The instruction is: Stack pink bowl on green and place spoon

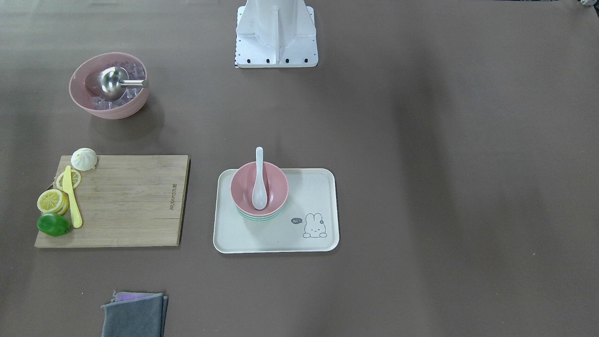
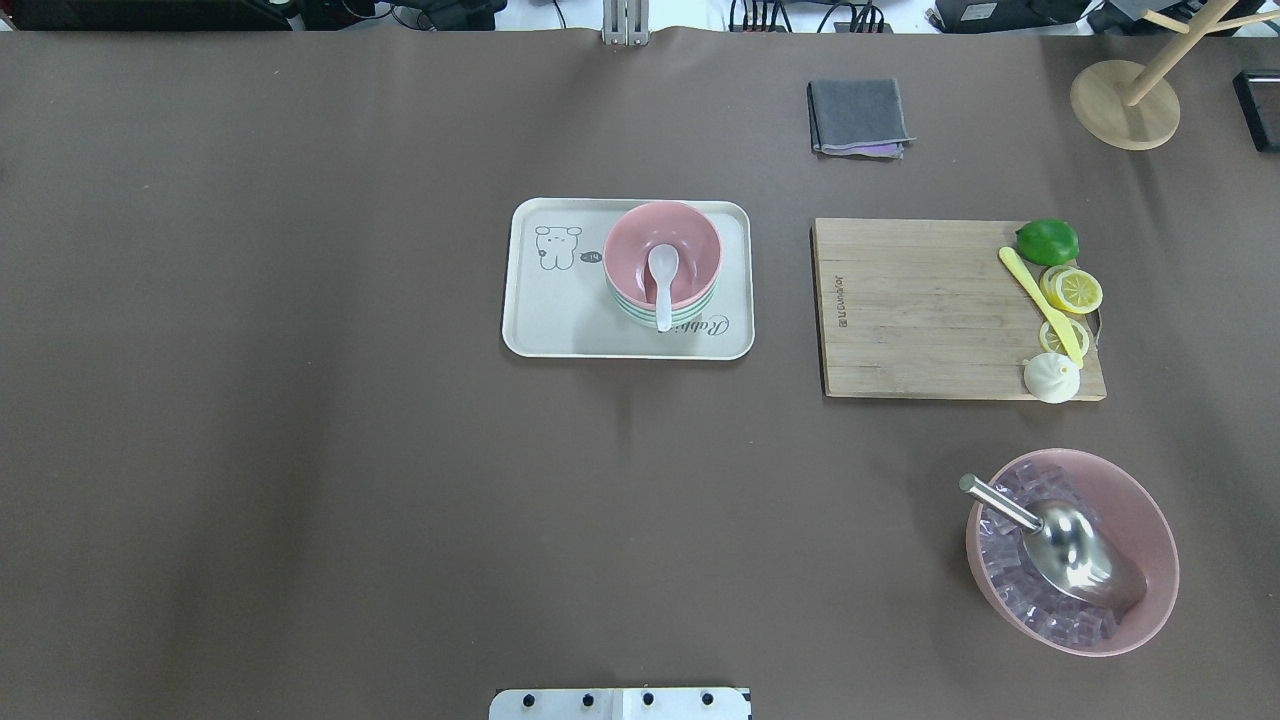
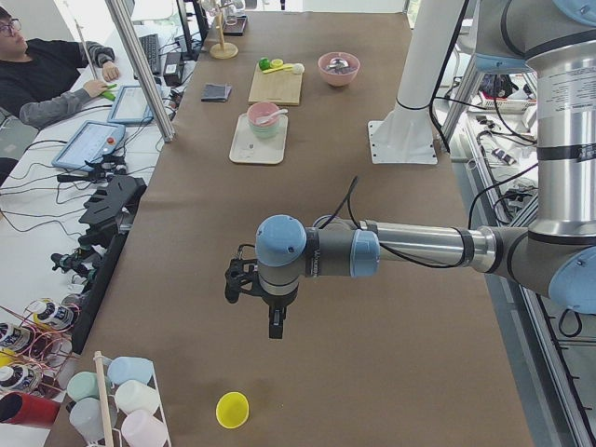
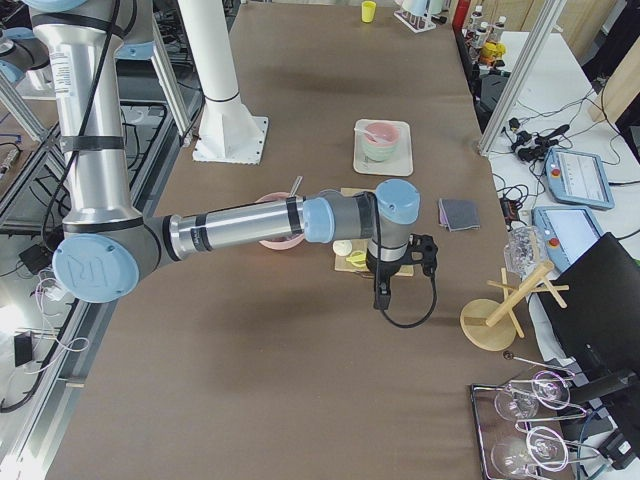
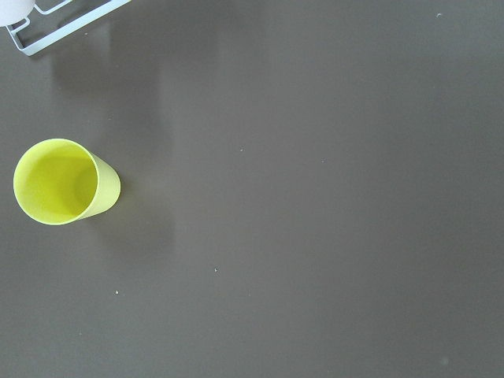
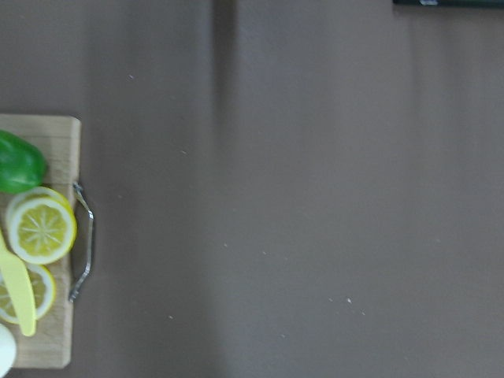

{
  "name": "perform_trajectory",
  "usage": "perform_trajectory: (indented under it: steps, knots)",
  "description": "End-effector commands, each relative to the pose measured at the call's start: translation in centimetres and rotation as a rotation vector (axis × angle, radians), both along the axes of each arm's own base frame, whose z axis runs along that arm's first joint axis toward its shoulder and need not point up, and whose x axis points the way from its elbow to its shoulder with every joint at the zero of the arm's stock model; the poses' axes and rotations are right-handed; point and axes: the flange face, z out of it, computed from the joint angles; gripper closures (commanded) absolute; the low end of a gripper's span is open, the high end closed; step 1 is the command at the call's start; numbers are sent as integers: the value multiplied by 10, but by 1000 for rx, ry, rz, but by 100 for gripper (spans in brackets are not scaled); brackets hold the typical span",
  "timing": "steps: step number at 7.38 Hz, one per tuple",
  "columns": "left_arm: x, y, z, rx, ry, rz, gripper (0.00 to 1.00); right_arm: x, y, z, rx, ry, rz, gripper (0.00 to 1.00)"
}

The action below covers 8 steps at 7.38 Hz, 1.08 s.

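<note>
Left arm (image 3: 419, 247), centre of exterior left view: silver tube segments, pale blue joint caps (image 3: 279, 240), black cable (image 3: 346, 203) looped above.
Right arm (image 4: 230, 228), exterior right view: same finish, embossed logo on blue shoulder cap (image 4: 95, 268), lower left.
White base plate (image 1: 276, 55), top centre, front-facing view: dark screw heads along edge.

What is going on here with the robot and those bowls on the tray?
Nothing is being handled right now. The pink bowl sits stacked on the green bowl on the tray, and the white spoon lies in it with its handle over the rim. Both arms are well away from the tray: the left gripper hangs over bare table near a yellow cup, the right gripper beside the cutting board. Whether the grippers are open cannot be told.
</note>
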Motion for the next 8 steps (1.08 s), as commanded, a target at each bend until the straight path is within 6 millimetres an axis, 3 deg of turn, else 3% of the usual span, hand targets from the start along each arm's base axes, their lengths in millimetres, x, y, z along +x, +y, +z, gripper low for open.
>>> perform_trajectory:
  steps: [1,3,8]
  knots:
    - [0,-1,-5,17,5,0,2,20,52,45,-59,5,20,0]
    - [0,-4,-12,39,4,4,2,20,75,64,-65,4,25,0]
    - [0,1,-7,67,-3,3,2,20,79,69,-71,4,23,0]
